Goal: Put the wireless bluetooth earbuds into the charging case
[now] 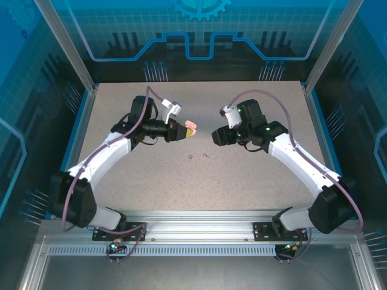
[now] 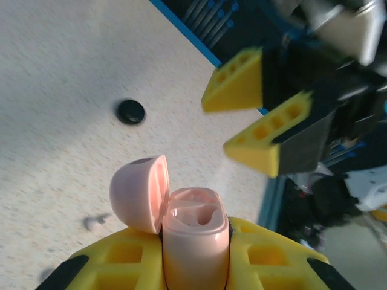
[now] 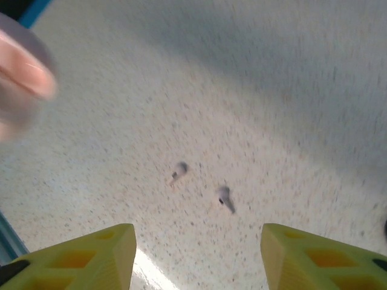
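Two tiny earbuds (image 3: 178, 171) are seen lying on the bench (image 1: 254, 175) between the arms. They are judged light, hard and slippery, best nipped across the bud rather than the stem. The pink charging case (image 2: 195, 229), lid open, is clenched in the left pincer (image 1: 179, 130). The right pincer (image 3: 196, 251) is held released above the earbuds. The case's empty sockets are made plain by the left wrist view — from above, a mere pink fleck is given.
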`<state>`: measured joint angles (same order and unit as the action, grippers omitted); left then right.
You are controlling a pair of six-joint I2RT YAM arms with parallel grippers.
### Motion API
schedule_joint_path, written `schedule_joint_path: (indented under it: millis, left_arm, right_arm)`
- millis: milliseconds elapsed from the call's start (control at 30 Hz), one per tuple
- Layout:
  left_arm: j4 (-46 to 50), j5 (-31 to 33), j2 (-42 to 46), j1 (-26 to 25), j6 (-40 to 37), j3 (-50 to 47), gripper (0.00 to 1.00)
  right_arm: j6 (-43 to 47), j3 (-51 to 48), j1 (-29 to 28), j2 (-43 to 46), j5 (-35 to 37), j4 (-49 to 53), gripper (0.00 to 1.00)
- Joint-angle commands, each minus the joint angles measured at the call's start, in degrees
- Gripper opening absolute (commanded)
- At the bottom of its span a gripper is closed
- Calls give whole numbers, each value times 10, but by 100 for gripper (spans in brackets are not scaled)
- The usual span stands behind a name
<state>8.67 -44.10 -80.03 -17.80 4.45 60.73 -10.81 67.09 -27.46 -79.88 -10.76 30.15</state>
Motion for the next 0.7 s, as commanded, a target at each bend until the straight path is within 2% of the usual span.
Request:
schedule_joint_path:
  millis: [0,167,367,500,667]
  left_arm:
    - [-181,97,57,0,55,-77,0]
    - [-318,216,131,-3,67,-175,0]
    - [-476,299,170,-25,30,-254,0]
    - [-502,322,171,-53,-30,-256,0]
    - [-535,353,170,-69,-44,-251,0]
  right_arm:
    - [-41,-19,-20,-44,34,-11,58]
    - [-23,17,-36,-136,58,10,57]
    - [4,91,-61,-239,95,56,54]
    - [25,127,-78,-281,116,80,52]
    - [43,163,-94,-323,153,111,49]
